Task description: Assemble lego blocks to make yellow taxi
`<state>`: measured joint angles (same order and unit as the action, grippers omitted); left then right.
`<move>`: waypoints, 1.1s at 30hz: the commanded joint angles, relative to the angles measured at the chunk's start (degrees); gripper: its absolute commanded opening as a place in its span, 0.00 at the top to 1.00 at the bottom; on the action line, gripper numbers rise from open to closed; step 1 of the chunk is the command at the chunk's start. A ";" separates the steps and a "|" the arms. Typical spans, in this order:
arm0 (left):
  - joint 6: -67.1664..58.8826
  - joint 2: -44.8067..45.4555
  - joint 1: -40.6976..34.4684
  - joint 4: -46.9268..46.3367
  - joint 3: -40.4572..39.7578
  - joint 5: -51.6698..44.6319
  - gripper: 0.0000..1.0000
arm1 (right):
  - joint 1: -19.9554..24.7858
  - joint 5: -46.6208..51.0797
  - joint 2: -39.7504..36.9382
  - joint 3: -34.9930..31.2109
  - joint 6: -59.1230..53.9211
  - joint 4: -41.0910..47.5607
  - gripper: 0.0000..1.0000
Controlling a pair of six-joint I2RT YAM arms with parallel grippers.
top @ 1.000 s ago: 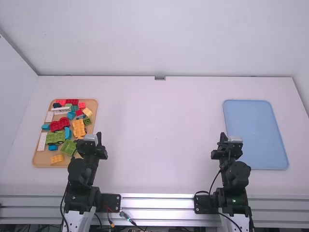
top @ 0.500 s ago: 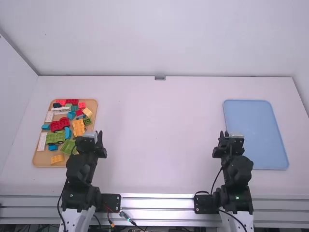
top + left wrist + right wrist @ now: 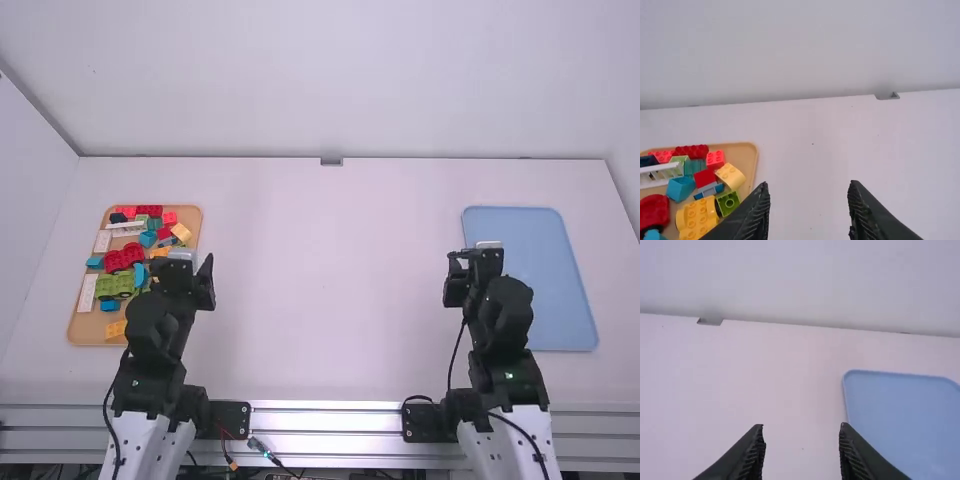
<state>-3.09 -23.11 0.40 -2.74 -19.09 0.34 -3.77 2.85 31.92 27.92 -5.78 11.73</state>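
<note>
Jaws spread — left gripper (image 3: 182, 266) and right gripper (image 3: 476, 257) now higher in the high view

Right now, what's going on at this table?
Neither arm holds anything: the left jaws stand open near the tan tray of loose blocks, and the right jaws stand open near the blue tray. The task is a yellow taxi, but the tan tray's blocks are a mixed-colour jumble, and the blue tray has nothing visible on it. Assembly doesn't appear to have started.
</note>
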 commanded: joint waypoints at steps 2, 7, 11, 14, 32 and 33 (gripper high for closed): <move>-2.36 -4.75 0.77 -0.20 -4.68 0.69 0.54 | -0.96 1.33 5.68 6.91 -1.22 1.72 0.54; -4.84 -11.89 1.04 -0.35 -9.46 1.07 0.45 | -1.09 2.20 14.09 14.00 1.15 4.63 0.44; -0.77 -18.06 1.26 -1.19 -13.58 7.64 0.37 | -0.42 2.85 21.57 19.86 1.82 7.14 0.36; 1.76 -22.87 1.41 -3.12 -16.92 14.53 0.31 | 0.06 3.32 26.78 23.84 1.67 8.71 0.31; -1.23 -59.42 23.40 -39.50 -49.87 -2.27 0.05 | -3.00 5.81 49.47 42.91 -1.42 15.28 0.05; -1.27 -62.17 24.99 -40.78 -50.62 -2.44 0.05 | -3.30 5.86 50.34 43.67 -1.47 15.47 0.04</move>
<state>-2.31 -80.34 22.33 -41.43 -68.31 3.36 -6.44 7.90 80.49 68.47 -6.44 26.72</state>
